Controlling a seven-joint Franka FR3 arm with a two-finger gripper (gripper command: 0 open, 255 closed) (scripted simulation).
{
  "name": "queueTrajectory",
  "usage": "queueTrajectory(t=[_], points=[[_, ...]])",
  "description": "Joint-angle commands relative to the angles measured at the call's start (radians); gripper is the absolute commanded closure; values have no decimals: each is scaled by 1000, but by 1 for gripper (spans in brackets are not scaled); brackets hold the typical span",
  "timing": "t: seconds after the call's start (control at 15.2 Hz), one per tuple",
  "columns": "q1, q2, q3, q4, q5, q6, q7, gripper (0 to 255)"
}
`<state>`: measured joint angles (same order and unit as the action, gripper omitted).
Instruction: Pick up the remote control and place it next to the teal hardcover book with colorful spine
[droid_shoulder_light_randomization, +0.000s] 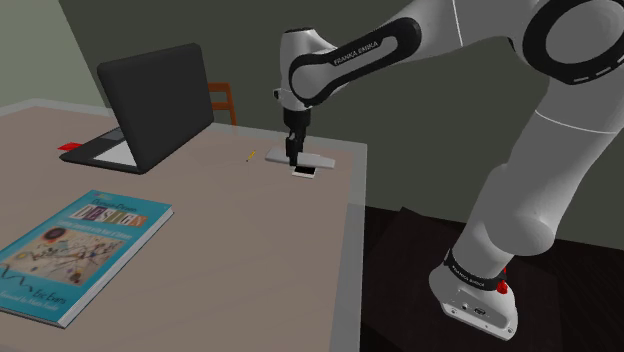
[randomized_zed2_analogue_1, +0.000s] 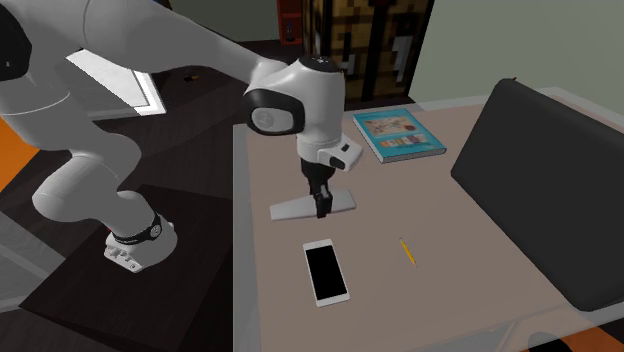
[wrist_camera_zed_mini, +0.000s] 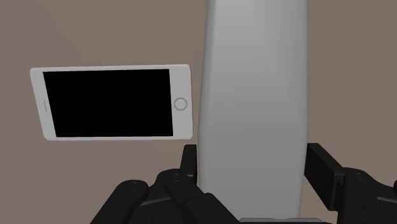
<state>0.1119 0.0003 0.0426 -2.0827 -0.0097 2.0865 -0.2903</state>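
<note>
— Where is the remote control (randomized_zed2_analogue_1: 290, 210)?

— Flat on the matte taupe table (randomized_zed2_analogue_1: 268, 300), near the edge on the stand's side. It is a long, smooth, pale grey slab with rounded edges and no buttons drawn on it (plain as a bar of soap).

— And the gripper (randomized_zed2_analogue_1: 322, 208)?

— Straight above it, pointing down. In the wrist view the two black, blocky fingers (wrist_camera_zed_mini: 189, 162) press against the slab's long sides, one on each, so they pinch the remote control across its width. I cannot tell whether it has left the surface.

— What lies near it?

— A white phone (wrist_camera_zed_mini: 114, 103), a thin rectangle with rounded corners, a glossy black screen and a small round button, lies just beside the remote control without touching it. A short yellow pencil (randomized_zed2_analogue_1: 407, 251) sits a little further off.

— The book (droid_shoulder_light_randomization: 85, 250)?

— Well apart from the remote control, at the shoulder view's lower left: a flat teal hardcover with a busy, many-coloured picture on its cover. A dark grey laptop (droid_shoulder_light_randomization: 150, 105) stands open, its lid a plain dull panel.
</note>
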Motion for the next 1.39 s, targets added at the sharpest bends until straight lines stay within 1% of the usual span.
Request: queueTrajectory(t=[0.0,0.33,0.66,0.99,1.19,1.32], points=[[11,16,11,35,-1,-20,22,255],[65,122,58,171,-14,-51,128,255],[124,247,93,341,-36,-99,227,255],[190,395,117,556,-65,-169,315,255],[238,507,125,728,-84,-231,364,255],[238,511,124,706,-85,-206,365,255]])
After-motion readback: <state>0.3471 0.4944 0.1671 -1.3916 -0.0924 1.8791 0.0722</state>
